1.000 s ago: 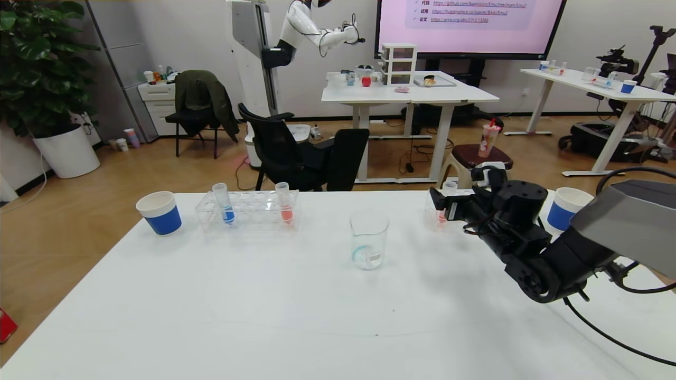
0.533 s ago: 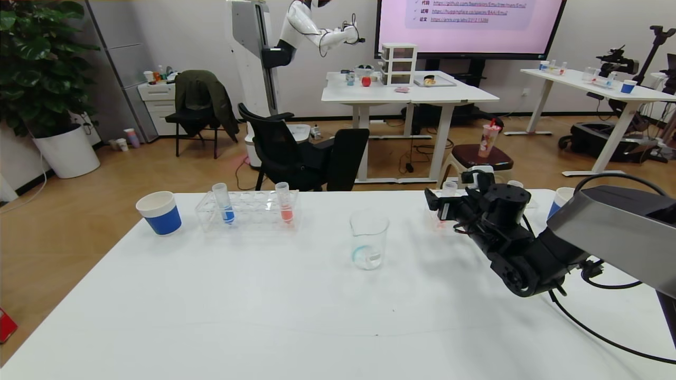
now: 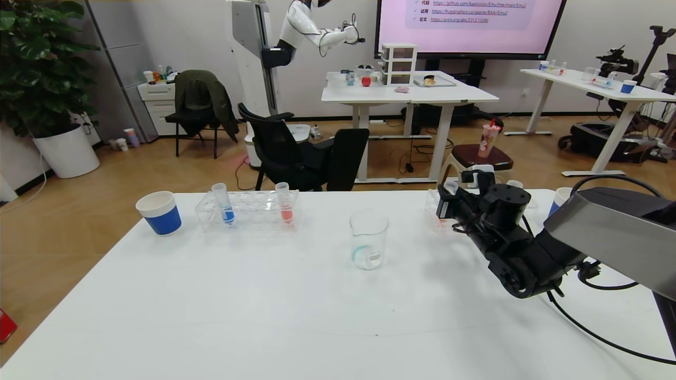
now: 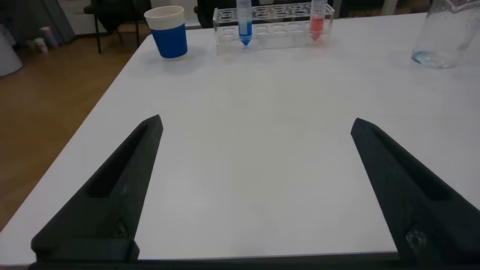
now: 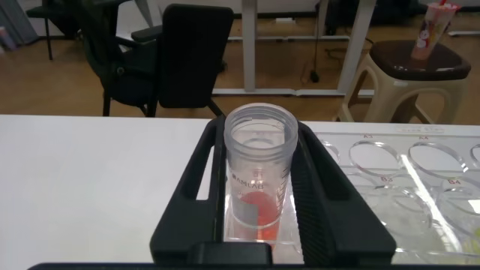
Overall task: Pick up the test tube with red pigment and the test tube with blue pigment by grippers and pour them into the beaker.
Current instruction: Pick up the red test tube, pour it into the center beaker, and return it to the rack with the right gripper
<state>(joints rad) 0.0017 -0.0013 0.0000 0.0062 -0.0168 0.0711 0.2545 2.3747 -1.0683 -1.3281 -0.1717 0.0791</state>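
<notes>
My right gripper [image 3: 445, 205] reaches over the table's far right. In the right wrist view, the gripper [image 5: 260, 133] is shut on the test tube with red pigment [image 5: 261, 176], one finger flush against each side. The tube [image 3: 450, 186] stands upright in a clear rack [image 3: 432, 212]. A second red tube [image 3: 285, 210] and the test tube with blue pigment [image 3: 227, 210] stand in another clear rack [image 3: 251, 212] at the far left. The empty-looking beaker [image 3: 368, 240] stands between the racks. My left gripper [image 4: 256, 124] is open over bare table and is out of the head view.
A blue-banded paper cup [image 3: 160, 212] stands left of the left rack. Another cup [image 3: 560, 203] is partly hidden behind my right arm. The left wrist view also shows the cup [image 4: 168, 31], the left rack's tubes and the beaker [image 4: 450, 37] farther off.
My right gripper has moved forward and a little to the left, so that its fingers now enclose the red tube in the right rack. The left-side objects and the beaker have not moved.
</notes>
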